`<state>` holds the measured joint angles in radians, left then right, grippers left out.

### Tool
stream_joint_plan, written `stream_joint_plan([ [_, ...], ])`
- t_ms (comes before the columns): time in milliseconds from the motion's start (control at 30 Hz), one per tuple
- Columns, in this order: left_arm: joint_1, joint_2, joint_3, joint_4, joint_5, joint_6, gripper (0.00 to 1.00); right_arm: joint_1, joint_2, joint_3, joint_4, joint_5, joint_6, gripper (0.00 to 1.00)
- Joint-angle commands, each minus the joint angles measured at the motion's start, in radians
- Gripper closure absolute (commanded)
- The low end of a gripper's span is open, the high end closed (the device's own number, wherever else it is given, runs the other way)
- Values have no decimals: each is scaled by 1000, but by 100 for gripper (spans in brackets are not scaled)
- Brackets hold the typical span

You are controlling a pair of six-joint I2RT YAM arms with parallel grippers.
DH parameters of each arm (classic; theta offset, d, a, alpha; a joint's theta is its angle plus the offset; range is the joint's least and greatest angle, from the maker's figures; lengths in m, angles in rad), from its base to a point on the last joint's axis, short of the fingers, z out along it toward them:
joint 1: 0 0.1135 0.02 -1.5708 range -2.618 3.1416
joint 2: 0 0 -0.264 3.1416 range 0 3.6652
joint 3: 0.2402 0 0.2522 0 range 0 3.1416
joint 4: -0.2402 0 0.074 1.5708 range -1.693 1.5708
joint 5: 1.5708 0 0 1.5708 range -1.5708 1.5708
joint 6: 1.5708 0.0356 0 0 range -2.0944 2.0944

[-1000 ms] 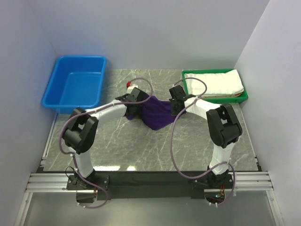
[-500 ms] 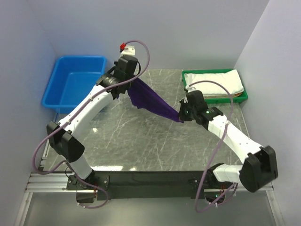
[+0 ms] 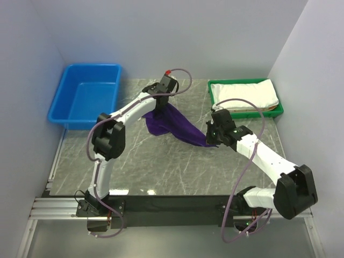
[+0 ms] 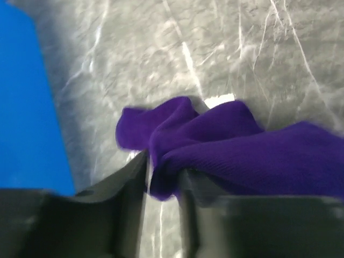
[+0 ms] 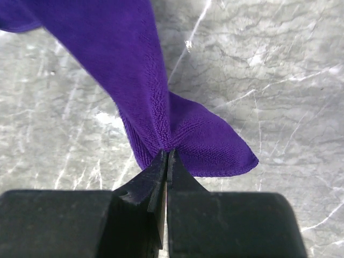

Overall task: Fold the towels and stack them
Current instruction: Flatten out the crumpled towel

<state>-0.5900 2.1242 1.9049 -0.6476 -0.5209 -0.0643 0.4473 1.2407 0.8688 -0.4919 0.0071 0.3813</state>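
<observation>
The dark purple towel (image 3: 174,123) lies stretched across the marble table between my two grippers. Its far end is bunched under my left gripper (image 3: 159,103). In the left wrist view the jaws of that gripper (image 4: 164,174) stand a little apart, with a fold of the purple towel (image 4: 242,150) hanging loose between them and a gap beside the left finger (image 4: 129,183). My right gripper (image 5: 166,153) is shut on the near corner of the purple towel (image 5: 134,64), well above the table. A white towel (image 3: 250,94) lies folded in the green tray (image 3: 215,86).
A blue bin (image 3: 91,67) stands at the back left corner, nothing in it. The green tray sits at the back right against the wall. Walls close in the table on the left, back and right.
My left arm has swung up high at the back left, then part of the way down to above the table's middle back, and its jaws have parted. The right gripper has risen too.
</observation>
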Motion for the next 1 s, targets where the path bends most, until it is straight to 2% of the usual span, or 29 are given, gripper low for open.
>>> stream_joint_plan([
  [0,9,43,121,101,32,12,57,-2,34,-2,33,7,27,100],
  [33,9,61,137,114,18,-2,47,-4,45,-8,38,11,28,100],
  [67,9,57,135,127,6,-17,28,-2,49,-13,42,30,37,100],
  [167,16,-29,48,195,-34,-107,10,-4,66,-30,45,57,53,100],
  [233,41,-131,-10,198,-27,-237,7,-2,66,-39,59,54,57,100],
  [400,68,-344,-303,166,45,-538,13,-4,72,-34,73,45,54,100],
  [500,67,-492,-525,235,137,-650,20,-2,71,-42,87,33,53,100],
  [567,65,-529,-684,285,186,-699,23,-4,68,-47,101,22,53,100],
  [667,68,-547,-814,377,258,-772,24,-4,66,-56,116,8,56,100],
  [733,68,-520,-842,413,285,-807,25,-2,71,-59,122,1,56,100],
  [967,67,-416,-874,480,303,-867,37,-4,62,-67,124,4,44,100],
])
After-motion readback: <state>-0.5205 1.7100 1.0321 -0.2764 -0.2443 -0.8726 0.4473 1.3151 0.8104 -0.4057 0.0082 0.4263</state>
